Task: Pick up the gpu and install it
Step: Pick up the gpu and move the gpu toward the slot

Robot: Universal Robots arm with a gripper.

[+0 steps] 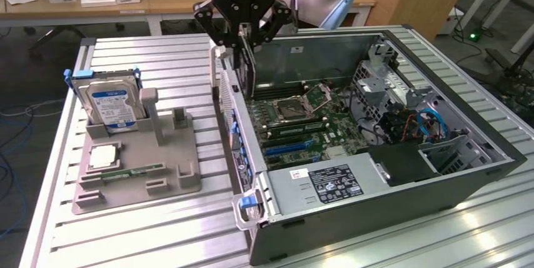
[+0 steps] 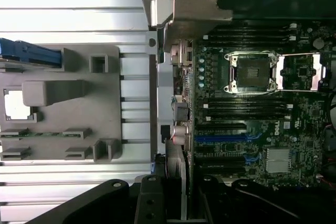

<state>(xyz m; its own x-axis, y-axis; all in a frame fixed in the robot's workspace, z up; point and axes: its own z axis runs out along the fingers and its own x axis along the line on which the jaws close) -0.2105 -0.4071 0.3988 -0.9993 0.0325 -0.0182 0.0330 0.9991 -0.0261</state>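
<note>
**Now carrying: gpu gripped, poised over the open case**

From the exterior view, your hand (image 1: 244,42) is clamped on the gpu (image 1: 244,74). The card hangs edge-down as a thin dark strip above the rear wall of the computer case (image 1: 451,174). I judge this to be the carry-to-slot step: the card is picked up but not seated. The blue expansion slots (image 1: 288,147) lie lower on the motherboard, apart from the card. Seating it will call for squaring the card's lower edge to one slot, keeping the bracket end toward the rear wall, and coming down straight, since the wall stands just beside the card.

The case lies open on a ribbed metal tabletop (image 1: 125,243). On the exterior view's left sits a grey parts holder (image 1: 159,155) carrying a hard drive (image 1: 112,105) with a blue label, a processor chip (image 1: 104,155) and a green memory stick (image 1: 134,171). Behind is a wooden desk (image 1: 84,5) with small items, and cables trail on the floor.

From the wrist view, you look down between the dark fingers (image 2: 149,203). The gpu (image 2: 181,182) appears edge-on, over the strip between the holder (image 2: 63,103) and the motherboard (image 2: 252,103). The blue slots (image 2: 220,138) lie just beside that line.
</note>
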